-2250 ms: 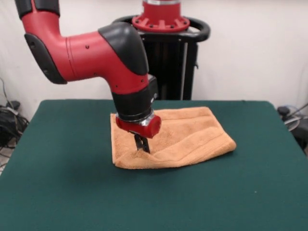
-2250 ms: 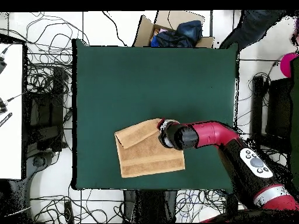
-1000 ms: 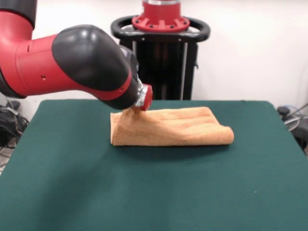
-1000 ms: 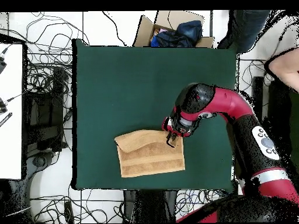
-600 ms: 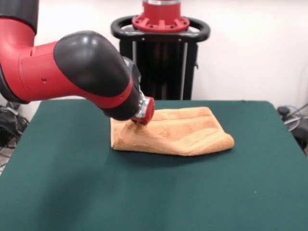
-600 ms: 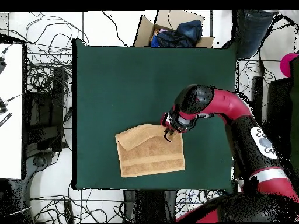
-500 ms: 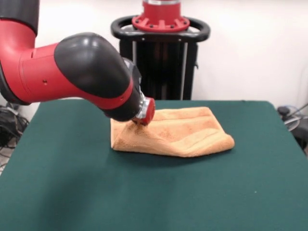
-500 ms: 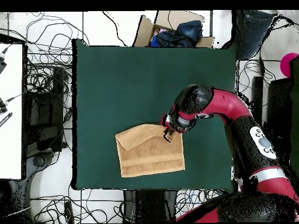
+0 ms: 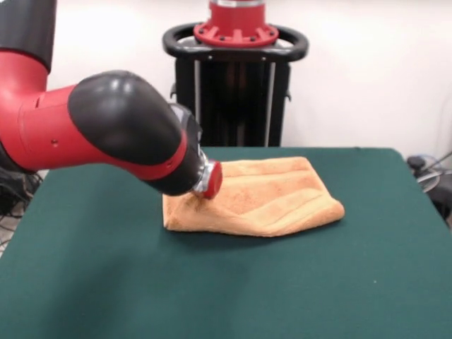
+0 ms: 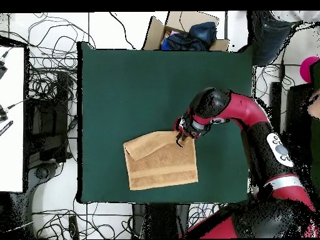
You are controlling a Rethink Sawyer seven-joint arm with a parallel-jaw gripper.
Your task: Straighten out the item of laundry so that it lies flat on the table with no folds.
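Near the worktop's (image 9: 85, 282) middle, toward the robot's side, the orange towel (image 9: 261, 198) lies partly doubled, one flap folded over with a raised ridge along its edge. Low over one corner, the claw (image 10: 180, 139) touches the cloth there, its dark tips holding the fabric up off the table; the front view hides them behind the red wrist.

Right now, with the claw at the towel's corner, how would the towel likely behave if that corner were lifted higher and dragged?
The towel is probably floppy: it lies in soft ridges with one part folded over. It would likely drape and trail from the claw rather than hold its shape. The table looks felt-like, so it may drag and bunch.
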